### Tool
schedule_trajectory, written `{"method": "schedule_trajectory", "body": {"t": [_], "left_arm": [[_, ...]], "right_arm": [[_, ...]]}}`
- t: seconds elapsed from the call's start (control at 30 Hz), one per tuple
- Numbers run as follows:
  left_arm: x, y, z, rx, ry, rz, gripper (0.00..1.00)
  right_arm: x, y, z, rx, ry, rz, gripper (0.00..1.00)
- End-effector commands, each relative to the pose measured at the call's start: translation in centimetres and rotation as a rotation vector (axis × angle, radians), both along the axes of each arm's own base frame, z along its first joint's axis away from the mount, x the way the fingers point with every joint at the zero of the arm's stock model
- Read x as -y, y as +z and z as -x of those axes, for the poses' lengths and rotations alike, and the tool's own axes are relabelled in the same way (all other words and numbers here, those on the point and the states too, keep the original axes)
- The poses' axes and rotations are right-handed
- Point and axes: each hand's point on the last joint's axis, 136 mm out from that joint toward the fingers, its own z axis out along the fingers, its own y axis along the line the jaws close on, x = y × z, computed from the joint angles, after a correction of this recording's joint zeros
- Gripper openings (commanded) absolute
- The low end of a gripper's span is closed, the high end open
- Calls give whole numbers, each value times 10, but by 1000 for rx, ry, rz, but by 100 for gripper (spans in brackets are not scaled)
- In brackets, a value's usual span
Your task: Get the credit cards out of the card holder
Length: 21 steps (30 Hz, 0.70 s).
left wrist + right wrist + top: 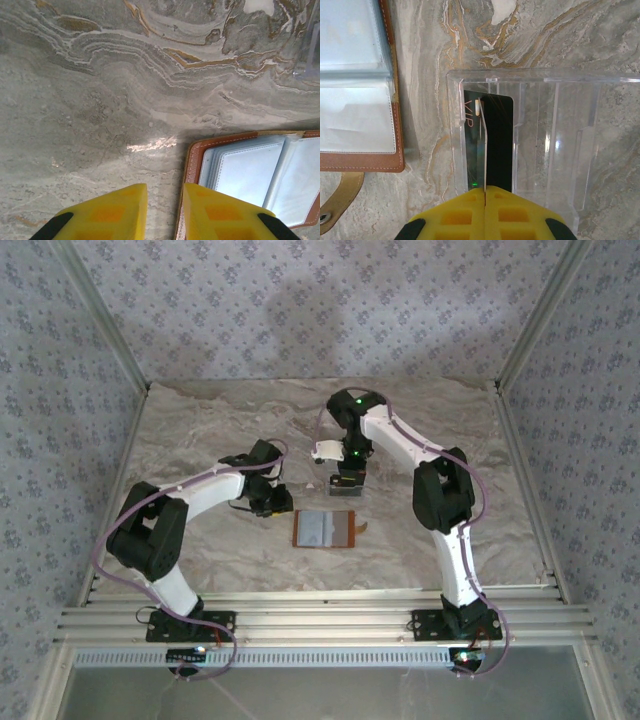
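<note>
Seen from above, a marbled tabletop carries the card holder, which lies open and flat near the middle, somewhat toward the near edge, its grey-blue inside facing up and its snap tab toward the right edge. The left pincer hangs low just beside the holder's left far corner. The right pincer points down just beyond the holder's far edge. In the left wrist view, two yellow fingers stand released with a narrow gap between them, grasping nothing. The right-hand one overlaps the holder's brown left border, though contact cannot be judged, and clear plastic sleeves fill the open holder. In the right wrist view, the yellow fingers are clenched together on a thin pale card seen edge-on. It stands inside the left compartment of a clear tray, over a dark card lettered "VIP" in the same compartment. The holder lies just beside the tray.
</note>
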Motion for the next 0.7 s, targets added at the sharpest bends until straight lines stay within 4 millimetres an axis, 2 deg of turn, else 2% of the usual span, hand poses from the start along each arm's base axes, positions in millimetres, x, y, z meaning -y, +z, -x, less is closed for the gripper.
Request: {"method": "schedule_trajectory", "body": {"t": [0.0, 0.13, 0.37, 0.67], "left_arm": [[-3, 6, 6, -6, -18, 10, 27], [-4, 4, 8, -10, -18, 7, 27], [-4, 5, 6, -6, -15, 7, 27], [-4, 5, 7, -12, -11, 12, 27]], "right_arm": [[5, -9, 10, -39, 146, 27, 0], [3, -14, 11, -48, 144, 29, 1], [2, -16, 3, -15, 130, 32, 16], [4, 2, -11, 88, 98, 28, 21]]}}
